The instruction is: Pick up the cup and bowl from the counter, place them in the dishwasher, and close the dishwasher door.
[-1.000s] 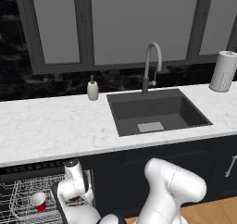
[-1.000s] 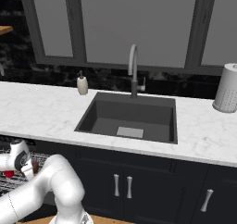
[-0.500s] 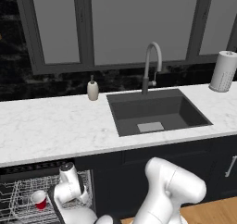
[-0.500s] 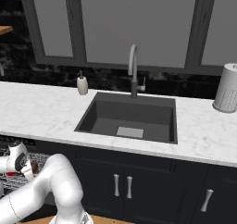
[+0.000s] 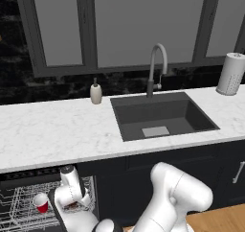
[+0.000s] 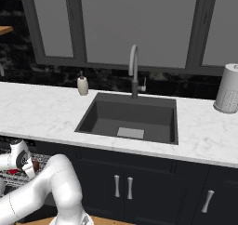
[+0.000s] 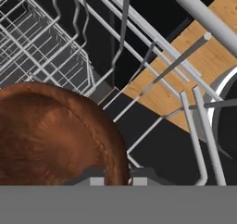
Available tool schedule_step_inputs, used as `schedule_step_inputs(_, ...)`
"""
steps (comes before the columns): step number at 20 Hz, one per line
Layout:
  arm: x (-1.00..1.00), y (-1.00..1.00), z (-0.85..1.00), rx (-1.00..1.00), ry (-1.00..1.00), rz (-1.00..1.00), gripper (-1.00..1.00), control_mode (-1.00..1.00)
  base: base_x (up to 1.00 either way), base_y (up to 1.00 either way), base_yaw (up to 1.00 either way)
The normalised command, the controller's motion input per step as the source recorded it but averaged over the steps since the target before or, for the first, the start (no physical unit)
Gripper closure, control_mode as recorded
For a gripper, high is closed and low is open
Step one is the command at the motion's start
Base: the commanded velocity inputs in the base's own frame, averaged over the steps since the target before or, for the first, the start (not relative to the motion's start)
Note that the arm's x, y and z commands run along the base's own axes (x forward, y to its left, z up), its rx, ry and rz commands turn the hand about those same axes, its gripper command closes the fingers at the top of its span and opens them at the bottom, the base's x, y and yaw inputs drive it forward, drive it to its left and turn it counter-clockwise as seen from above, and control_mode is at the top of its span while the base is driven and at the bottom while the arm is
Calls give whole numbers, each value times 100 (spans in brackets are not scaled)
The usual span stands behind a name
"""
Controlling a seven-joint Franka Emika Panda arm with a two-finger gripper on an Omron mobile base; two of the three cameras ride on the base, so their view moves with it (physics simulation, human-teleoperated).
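Note:
The dishwasher (image 5: 19, 212) stands open under the counter (image 5: 57, 130), with its white wire rack (image 7: 51, 47) showing. A small red cup (image 5: 41, 203) sits upright in the rack. Just right of the cup, my gripper (image 5: 72, 203) points down into the rack. It is shut on the rim of the reddish-brown bowl (image 7: 55, 135), which fills the lower left of the hand view, its edge between the fingertips (image 7: 97, 180). From the right base view the bowl (image 6: 33, 165) peeks out beside my hand, low over the rack (image 6: 44, 159).
A beige soap bottle (image 5: 96, 93) stands on the counter left of the dark sink (image 5: 160, 116) and its tap (image 5: 155, 68). A paper towel roll (image 5: 230, 74) is at the far right. Dark cabinet doors (image 6: 123, 187) run under the sink. Wood floor (image 7: 203, 65) shows below the rack.
My hand with the bowl has shifted slightly left and lower into the rack, nearer the cup. The cup has moved slightly.

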Motion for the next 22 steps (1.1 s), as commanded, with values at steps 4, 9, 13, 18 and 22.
schedule_step_inputs(4, 0, 0, 0, 0, 0, 0, -100, -100, 0, 0, 0)
schedule_step_inputs(9, -6, 0, 6, 0, 0, 0, -100, -100, 0, 0, 0)
schedule_step_inputs(13, -52, 0, 62, 0, -2, 0, -100, -100, 0, 0, 0)
schedule_step_inputs(18, -97, 5, 96, -3, -16, 1, -100, -100, 0, 0, 0)
schedule_step_inputs(22, -54, 6, 79, -26, -4, 3, -100, -100, 0, 0, 0)
